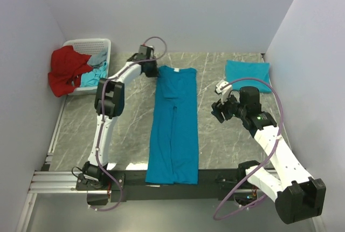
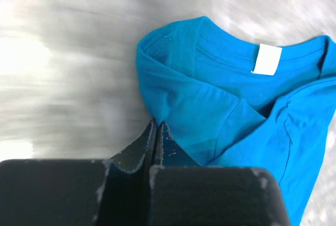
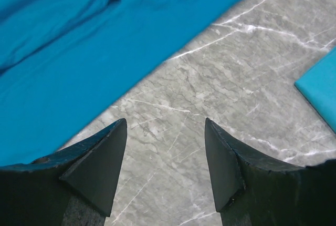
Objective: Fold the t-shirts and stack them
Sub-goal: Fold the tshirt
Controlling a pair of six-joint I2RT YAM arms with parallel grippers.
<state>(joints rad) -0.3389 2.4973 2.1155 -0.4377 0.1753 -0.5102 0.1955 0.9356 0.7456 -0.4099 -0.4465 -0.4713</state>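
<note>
My left claw (image 2: 156, 126), pinched shut, grips the collar-end corner of the long narrow t-shirt (image 1: 173, 129) lying mid-table (image 1: 129, 129). My right claw (image 3: 165, 122) hovers wide open between it and the folded t-shirt (image 1: 247, 72).

Left tool (image 2: 157, 124) pinched closed — right tool (image 3: 165, 126) spread wide.

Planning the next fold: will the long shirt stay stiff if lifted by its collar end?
Likely floppy: the shirt shows soft creases, and its collar bunches by the shut left gripper. Probably light; it lies thin and flat. A one-corner lift would likely sag.
</note>
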